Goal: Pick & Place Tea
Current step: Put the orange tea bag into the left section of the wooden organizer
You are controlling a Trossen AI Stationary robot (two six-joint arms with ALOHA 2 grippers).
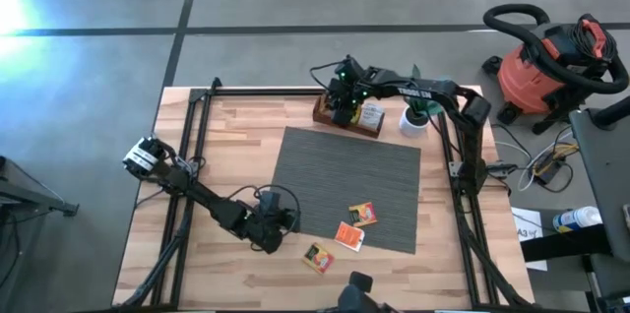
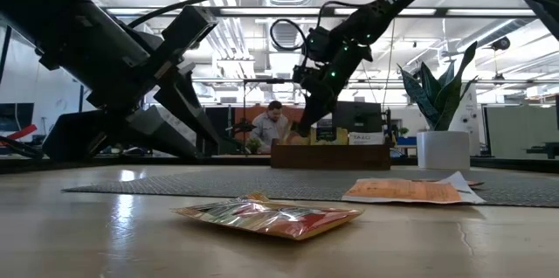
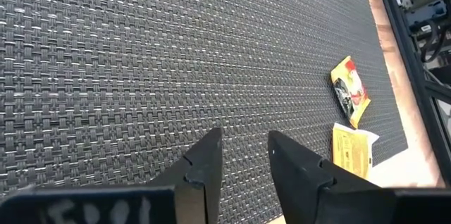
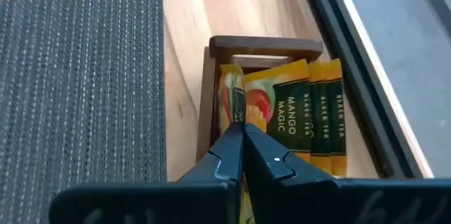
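The right wrist view shows the right gripper [image 4: 243,134] pinched closed among yellow sachets [image 4: 296,111] in the wooden tray [image 4: 264,43]. The left gripper [image 3: 243,150], slightly parted and empty, hovers over the mat [image 3: 141,62] near two loose sachets [image 3: 350,90].

A crinkled orange-red tea sachet [image 2: 271,217] lies on the wooden table [image 2: 105,234] nearest the camera. Another flat orange sachet [image 2: 403,191] rests on the grey mat [image 2: 218,185]. Behind, the right gripper [image 2: 301,129] dips to the brown tray [image 2: 330,155], beside a white potted plant [image 2: 443,134].
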